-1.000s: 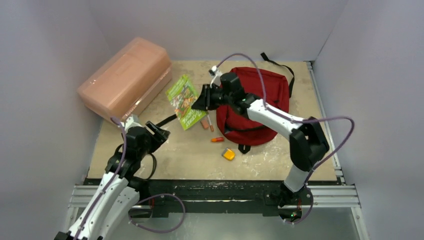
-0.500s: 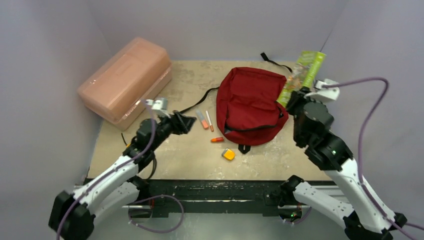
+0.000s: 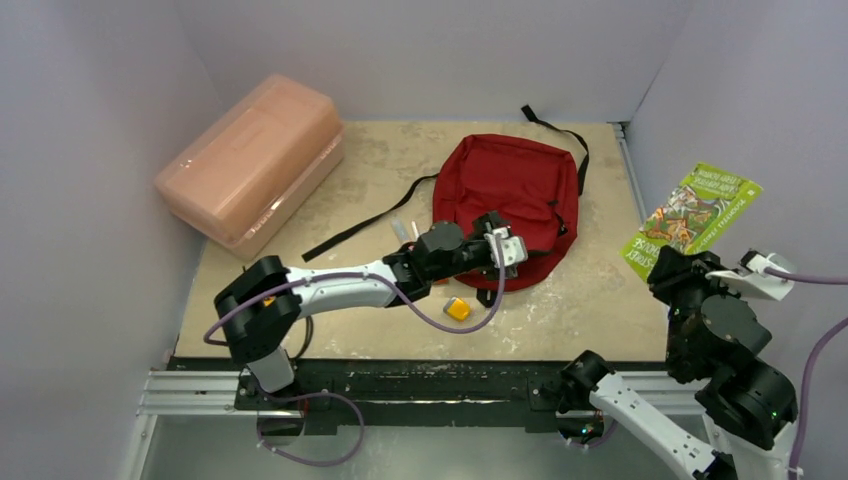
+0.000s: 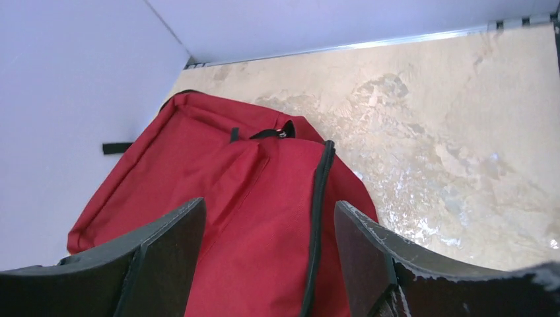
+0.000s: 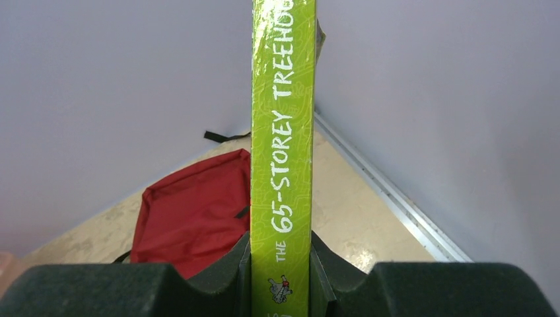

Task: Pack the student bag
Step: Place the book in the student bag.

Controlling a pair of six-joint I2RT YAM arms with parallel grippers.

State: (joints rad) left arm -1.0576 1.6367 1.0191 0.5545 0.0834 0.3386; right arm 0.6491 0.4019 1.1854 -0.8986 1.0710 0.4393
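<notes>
Student bag (image 3: 510, 205): dark red, lying flat on the bench (image 3: 600, 310), centre to rear, front pocket zipper towards the near edge. One black strap (image 3: 360, 225) trails off to the left across the bench.

Left gripper (image 3: 497, 247): arm stretched over the bench, head at the bag's near-left edge. Wrist view has the jaws well apart, red fabric and a black zipper line between them; nothing held.

Small orange-yellow block (image 3: 458, 309) on the bench just under that arm, near the bag's front edge.

Right gripper (image 3: 668, 268): raised off to the right, beyond the bench edge. Jaws clamped on a green book (image 3: 692, 218), spine facing the wrist camera, lettering "65-Storey Treehouse".

Pink translucent box (image 3: 252, 158): far left rear, well apart from the bag.
</notes>
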